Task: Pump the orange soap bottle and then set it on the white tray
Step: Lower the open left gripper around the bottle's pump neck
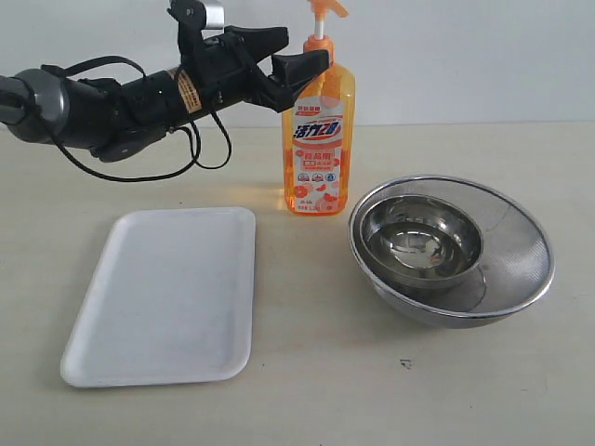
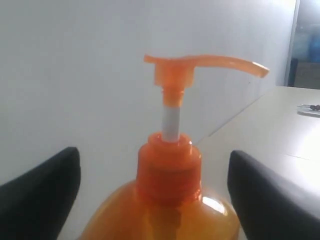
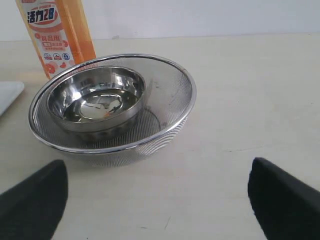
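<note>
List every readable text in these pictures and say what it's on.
"活力28": large blue print on the label of the orange soap bottle.
Smaller print lower on that label: too small to read.
Yellow sticker on the left arm: too blurred to read.

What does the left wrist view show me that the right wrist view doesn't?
Only the left wrist view: the pump head raised on its white stem, with the left gripper open, one finger on each side of the neck.

Only the right wrist view: the nested steel bowls, a corner of the white tray, the label, and the open right gripper above the table.

Both: the orange soap bottle.
</note>
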You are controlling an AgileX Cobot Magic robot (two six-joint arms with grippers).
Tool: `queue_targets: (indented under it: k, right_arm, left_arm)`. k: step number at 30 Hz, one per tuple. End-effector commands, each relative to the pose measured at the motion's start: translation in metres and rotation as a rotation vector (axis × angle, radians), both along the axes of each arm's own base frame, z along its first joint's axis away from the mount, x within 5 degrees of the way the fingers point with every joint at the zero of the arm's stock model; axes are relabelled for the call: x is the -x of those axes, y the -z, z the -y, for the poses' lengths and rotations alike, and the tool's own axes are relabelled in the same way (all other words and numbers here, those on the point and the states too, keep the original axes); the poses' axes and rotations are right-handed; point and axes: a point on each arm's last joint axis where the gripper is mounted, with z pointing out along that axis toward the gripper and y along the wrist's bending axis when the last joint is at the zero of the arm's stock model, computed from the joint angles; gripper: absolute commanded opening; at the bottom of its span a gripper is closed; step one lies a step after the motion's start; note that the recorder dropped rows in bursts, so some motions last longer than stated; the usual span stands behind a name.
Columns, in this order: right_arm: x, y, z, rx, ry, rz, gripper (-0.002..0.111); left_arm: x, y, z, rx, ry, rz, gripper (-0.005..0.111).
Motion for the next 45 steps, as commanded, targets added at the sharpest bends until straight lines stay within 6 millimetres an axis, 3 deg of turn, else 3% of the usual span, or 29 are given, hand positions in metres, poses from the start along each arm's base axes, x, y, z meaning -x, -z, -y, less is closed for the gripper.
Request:
queue_targets:
  k: [1,6,13,19,33,45]
  right_arm:
    - [0.000,-0.001,0.000,0.001,0.006,0.008,0.088]
    - [0.000,-0.001,0.000,0.001,0.006,0.008,0.088]
    - [0.000,-0.001,0.000,0.001,0.006,0.008,0.088]
    - [0.000,-0.001,0.000,0.001,0.006,0.008,0.088]
    - [0.000,-0.001,0.000,0.001,0.006,0.008,0.088]
    - [0.000,-0.001,0.000,0.000,0.006,0.012,0.088]
  left_arm:
    - [0.000,-0.003,0.002,0.014,0.001,0.010,0.075]
    - [-0.001,-0.003,0.006,-0.001,-0.007,0.002,0.075]
    - [-0.004,-0.011,0.031,-0.066,-0.037,-0.020,0.075]
    - [-0.007,-0.014,0.030,-0.039,-0.065,-0.033,0.075]
    - [-0.010,0.012,0.033,-0.052,-0.043,-0.021,0.075]
    - [-0.012,0.012,0.031,-0.024,-0.077,-0.032,0.024]
